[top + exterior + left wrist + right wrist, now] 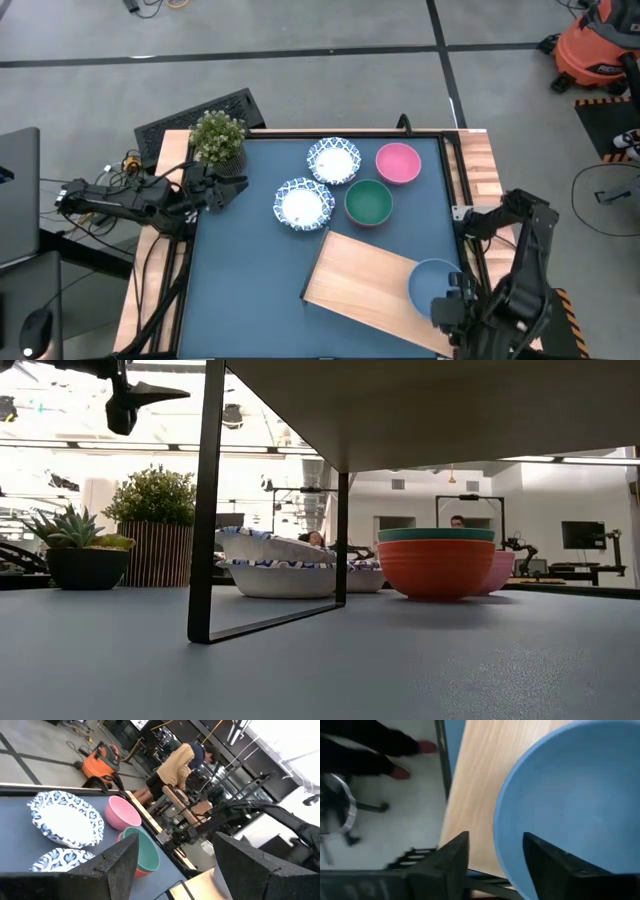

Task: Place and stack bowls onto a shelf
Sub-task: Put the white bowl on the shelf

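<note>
Count of bowls in the high view: five. Two white bowls with blue patterned rims, one at centre-left [303, 204] and one just above and right of it [333, 160]; one teal-green bowl [369, 201] at centre; one pink bowl [398, 163] above and right of it; one blue bowl [433, 287] at lower right. In the low view the teal-green bowl sits inside a red bowl [435, 568].

One shelf [360, 284], pale wood, lies skewed across the lower centre-right of the frame. The blue bowl rests on its right end; the other bowls stand on the tabletop beyond it.

One potted plant [218, 137] stands at upper left of the table.

Left gripper [228, 189]: at the left edge of the table, just below the plant, jaws spread and holding nothing.

Right gripper [450, 302]: at lower right, at the blue bowl's rim. In the right wrist view its fingers [451, 861] are parted, one inside the rim and one outside over the shelf.

Surface: dark blue tabletop [250, 290] with wooden borders. Room: grey floor, an orange shop vacuum [598, 50] at upper right. In the left wrist view, a person [172, 767] bends over beyond the table.
</note>
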You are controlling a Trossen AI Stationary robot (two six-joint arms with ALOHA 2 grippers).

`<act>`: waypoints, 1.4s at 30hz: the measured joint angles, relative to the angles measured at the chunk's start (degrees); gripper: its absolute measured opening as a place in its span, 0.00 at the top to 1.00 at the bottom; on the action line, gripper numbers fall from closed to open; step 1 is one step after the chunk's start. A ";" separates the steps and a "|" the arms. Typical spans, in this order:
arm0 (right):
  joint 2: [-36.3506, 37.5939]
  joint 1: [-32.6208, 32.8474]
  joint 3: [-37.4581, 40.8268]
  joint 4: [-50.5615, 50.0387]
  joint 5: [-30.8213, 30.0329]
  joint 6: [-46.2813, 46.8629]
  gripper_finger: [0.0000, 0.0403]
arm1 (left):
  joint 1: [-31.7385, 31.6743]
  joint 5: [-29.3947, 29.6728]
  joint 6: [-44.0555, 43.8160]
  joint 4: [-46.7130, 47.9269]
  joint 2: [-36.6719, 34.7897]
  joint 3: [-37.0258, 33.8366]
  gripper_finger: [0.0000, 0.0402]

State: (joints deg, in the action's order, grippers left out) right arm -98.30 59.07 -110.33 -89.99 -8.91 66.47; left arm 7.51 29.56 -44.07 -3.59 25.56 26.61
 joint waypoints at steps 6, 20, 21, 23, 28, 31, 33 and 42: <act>3.62 -3.36 -5.92 0.04 -3.52 -0.36 0.46 | 0.02 -6.03 3.57 2.61 8.55 4.68 0.39; 9.98 -27.35 -8.08 4.37 -29.57 -39.21 0.53 | 0.02 -6.46 8.02 46.18 32.69 40.37 0.39; 9.42 -30.91 -8.12 6.89 -28.85 -44.09 0.52 | 0.02 -6.17 8.01 47.75 32.72 42.21 0.39; 7.78 -37.22 -8.11 12.43 -26.04 -53.16 0.52 | 0.02 -5.37 7.95 49.61 32.42 45.28 0.39; 1.43 -50.05 -8.06 27.71 -13.65 -68.80 0.52 | 0.02 -2.77 7.84 50.19 28.99 50.17 0.39; -2.19 -55.46 -8.06 34.48 -6.87 -69.63 0.52 | 0.02 -1.72 7.84 50.26 26.80 51.18 0.39; -5.34 -57.75 -8.06 37.29 -4.93 -68.73 0.52 | 0.00 -1.68 7.84 50.33 25.40 51.30 0.39; -18.16 -57.41 -8.00 40.59 -0.03 -70.04 0.52 | 0.00 -0.51 7.60 51.88 22.92 51.17 0.39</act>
State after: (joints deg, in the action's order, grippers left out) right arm -116.46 1.66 -118.32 -49.40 -8.94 -3.58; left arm 7.51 29.05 -36.47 48.29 48.49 77.78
